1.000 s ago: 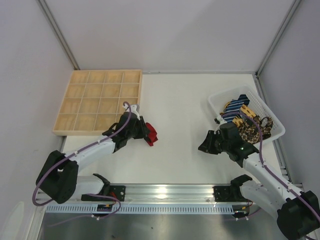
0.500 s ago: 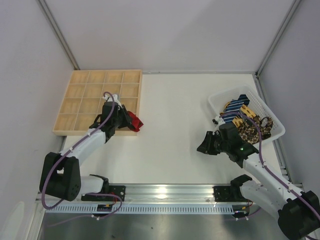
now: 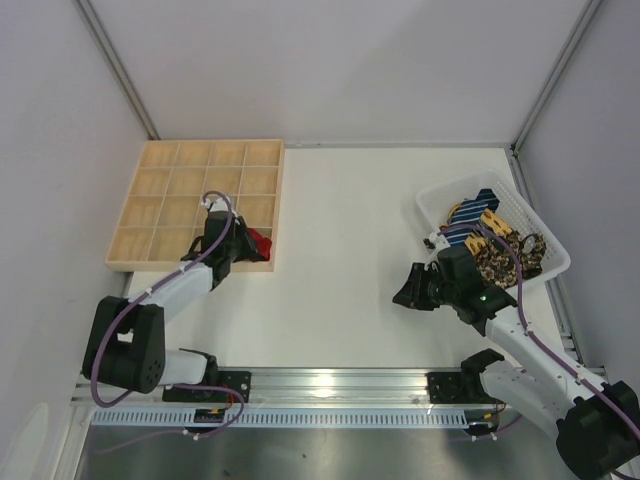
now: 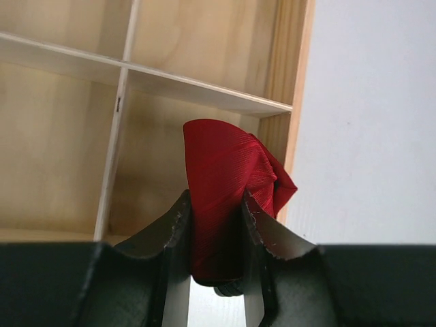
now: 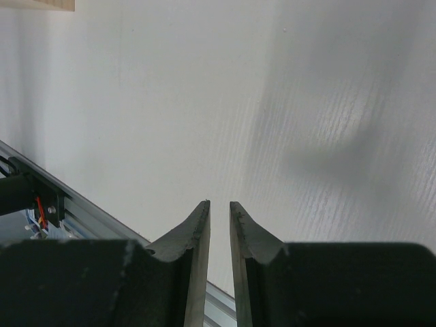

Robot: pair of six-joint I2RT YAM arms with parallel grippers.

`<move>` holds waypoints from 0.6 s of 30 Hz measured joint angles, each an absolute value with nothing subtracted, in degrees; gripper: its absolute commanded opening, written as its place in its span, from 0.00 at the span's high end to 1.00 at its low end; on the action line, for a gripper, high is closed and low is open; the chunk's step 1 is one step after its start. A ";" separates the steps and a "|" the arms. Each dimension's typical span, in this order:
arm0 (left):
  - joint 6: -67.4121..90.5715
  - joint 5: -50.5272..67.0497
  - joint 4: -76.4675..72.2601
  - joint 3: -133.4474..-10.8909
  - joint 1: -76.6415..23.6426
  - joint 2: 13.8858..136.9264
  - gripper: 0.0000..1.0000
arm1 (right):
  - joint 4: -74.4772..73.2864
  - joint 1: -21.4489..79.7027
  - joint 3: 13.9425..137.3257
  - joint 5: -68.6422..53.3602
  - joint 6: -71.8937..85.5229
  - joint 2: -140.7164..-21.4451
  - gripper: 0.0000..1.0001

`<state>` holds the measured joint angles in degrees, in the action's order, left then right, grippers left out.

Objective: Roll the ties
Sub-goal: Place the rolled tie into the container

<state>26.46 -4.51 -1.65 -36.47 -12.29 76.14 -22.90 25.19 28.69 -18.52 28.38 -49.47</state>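
The left gripper [image 4: 212,211] clamps a bunched red tie [image 4: 228,184] above the wooden tray's [image 3: 160,205] near-right corner compartment, close to its right rim; the tie's long axis cannot be told. The right gripper [image 5: 219,211], jaws barely parted and empty, hovers over bare table [image 3: 350,260] beside the white basket [image 3: 540,232] of ties [image 3: 478,215] at the right edge.

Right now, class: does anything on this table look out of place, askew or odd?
Little stands out. The red tie is bunched rather than neatly rolled, clamped in the left pincer over the wooden tray's near right corner. The other ties lie jumbled in the white basket.
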 measured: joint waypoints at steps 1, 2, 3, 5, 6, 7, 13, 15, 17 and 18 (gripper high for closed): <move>26.48 -5.06 -1.96 -36.25 -12.29 76.34 1.00 | -22.90 25.19 28.69 -18.52 28.38 -49.45 0.77; 26.44 -5.72 -2.13 -36.16 -12.29 76.62 0.99 | -22.90 25.19 28.69 -18.52 28.38 -49.45 0.77; 26.44 -6.28 -2.33 -36.16 -12.29 76.99 0.99 | -22.90 25.19 28.69 -18.52 28.38 -49.43 0.77; 26.37 -7.55 -2.52 -36.16 -12.36 77.78 1.00 | -22.87 25.19 28.69 -18.52 28.38 -49.43 0.77; 26.35 -7.94 -2.52 -36.16 -12.38 78.06 1.00 | -22.87 25.30 28.69 -18.52 28.38 -49.43 0.77; 26.28 -8.56 -2.50 -36.16 -12.51 78.43 1.00 | -22.90 25.32 28.69 -18.52 28.38 -49.43 0.77; 24.75 -13.04 0.64 -39.42 -15.18 81.82 1.00 | -22.90 25.41 28.69 -18.52 28.36 -49.43 0.77; 23.90 -13.82 1.72 -41.30 -15.97 83.20 1.00 | -22.90 25.41 28.69 -18.52 28.36 -49.45 0.77; 23.57 -14.63 2.81 -42.37 -16.40 83.90 1.00 | -22.87 25.43 28.69 -18.52 28.36 -49.43 0.77; 23.42 -14.90 3.42 -42.72 -16.49 84.16 1.00 | -22.87 25.45 28.69 -18.52 28.36 -49.43 0.77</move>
<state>23.42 -14.90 3.42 -42.72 -16.49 84.16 -22.87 25.45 28.69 -18.52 28.36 -49.43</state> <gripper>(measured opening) 0.328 0.231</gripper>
